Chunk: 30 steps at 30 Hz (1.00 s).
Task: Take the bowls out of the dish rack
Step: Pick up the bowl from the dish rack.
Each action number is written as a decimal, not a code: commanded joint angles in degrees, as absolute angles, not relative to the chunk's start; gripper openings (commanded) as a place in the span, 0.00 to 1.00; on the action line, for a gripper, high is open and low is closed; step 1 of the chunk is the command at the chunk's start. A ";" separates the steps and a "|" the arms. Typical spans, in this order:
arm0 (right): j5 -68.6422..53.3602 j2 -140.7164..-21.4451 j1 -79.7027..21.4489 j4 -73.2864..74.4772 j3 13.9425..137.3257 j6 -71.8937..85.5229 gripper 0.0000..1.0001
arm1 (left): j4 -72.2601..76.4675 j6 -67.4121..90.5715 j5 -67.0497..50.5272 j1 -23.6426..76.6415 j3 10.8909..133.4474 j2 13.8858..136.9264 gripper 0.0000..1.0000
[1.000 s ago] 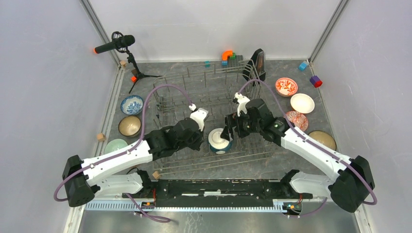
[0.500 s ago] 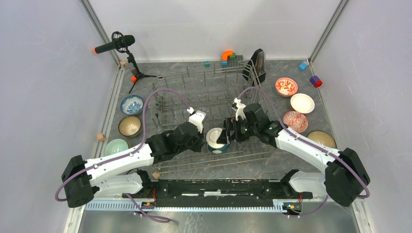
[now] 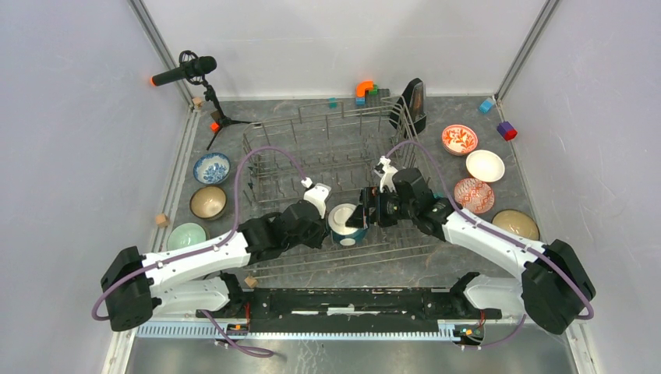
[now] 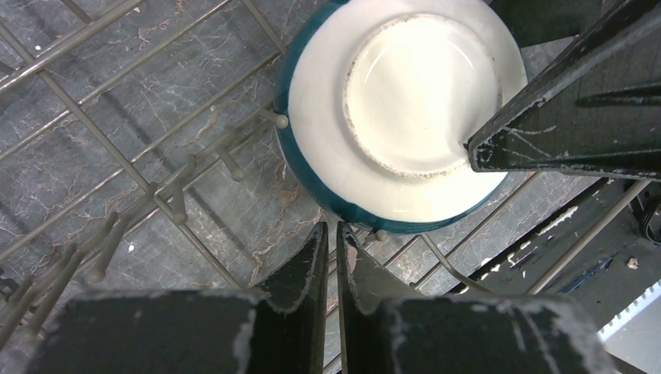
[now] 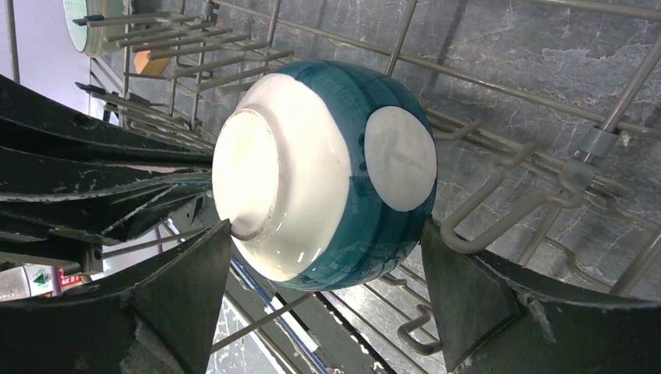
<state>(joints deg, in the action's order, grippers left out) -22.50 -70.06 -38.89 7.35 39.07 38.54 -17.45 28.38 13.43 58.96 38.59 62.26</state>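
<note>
Out on the left of the bench, three bowls sit unloaded: the blue-white bowl, a tan bowl and the mint bowl. Next comes the left claw, fingers pressed together, holding nothing, its tip just beside the last bowl in the dish rack.

That's the teal bowl, tipped on its side among the tines at the rack's near edge. The right claw is spread wide around it — one finger at the foot, one by the rim side. Four more bowls lie beyond on the right, so this looks like the final pick. The next move calls for closing squarely on the bowl, then lifting it clear of the tines.

The left wrist view shows the white foot ring face-on, with the right claw's finger crossing it — the overhead view shows this too. The right wrist view shows a white spot on the teal wall, though I can't tell whether the finger on that side touches.
</note>
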 commanded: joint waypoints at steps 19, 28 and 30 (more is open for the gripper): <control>-36.04 -66.73 -39.54 -16.92 35.97 54.42 0.75 | -10.44 31.80 13.07 58.81 37.90 65.00 0.15; -35.87 -66.37 -39.35 -12.04 36.89 51.72 0.75 | -9.25 31.76 13.28 58.83 37.63 65.22 0.15; -36.32 -66.13 -39.35 -12.73 36.12 52.30 0.73 | -8.50 31.80 13.41 58.89 37.23 65.26 0.15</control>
